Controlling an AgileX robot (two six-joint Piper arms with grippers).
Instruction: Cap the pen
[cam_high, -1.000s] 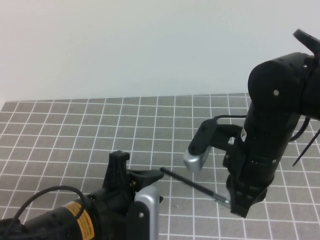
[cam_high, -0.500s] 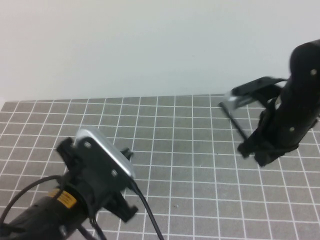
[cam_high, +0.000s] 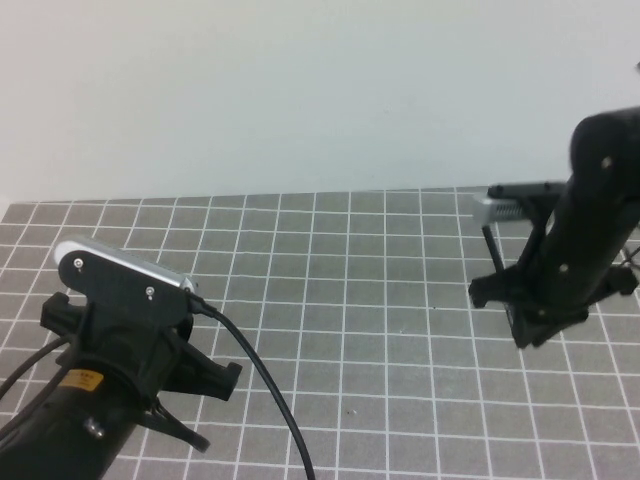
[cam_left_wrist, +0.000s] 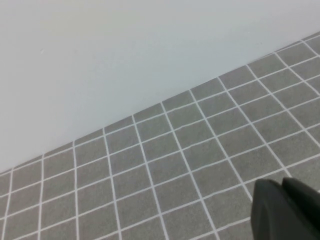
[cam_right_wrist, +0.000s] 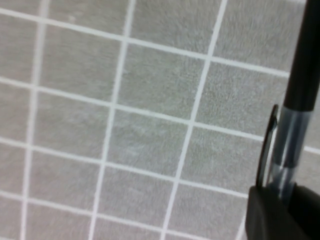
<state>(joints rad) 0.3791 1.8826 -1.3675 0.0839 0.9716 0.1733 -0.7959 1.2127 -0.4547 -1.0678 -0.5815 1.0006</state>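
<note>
The pen is a thin black stick. In the right wrist view its black barrel (cam_right_wrist: 302, 65) runs into a grey translucent cap with a dark clip (cam_right_wrist: 281, 145) that sits on its end. My right gripper (cam_right_wrist: 282, 197) is shut on the capped end. In the high view the pen (cam_high: 493, 250) slants up from my right gripper (cam_high: 505, 293), held above the mat at the right. My left gripper (cam_high: 215, 385) is at the lower left, far from the pen. In the left wrist view its fingers (cam_left_wrist: 272, 210) lie together with nothing between them.
A grey mat with a white grid (cam_high: 350, 300) covers the table up to a plain white wall at the back. A black cable (cam_high: 265, 400) hangs from the left wrist over the front of the mat.
The two grippers were together at the pen near the mat's middle. The left arm has drawn back to the left. The right arm has lowered the pen and carried it to the right.
</note>
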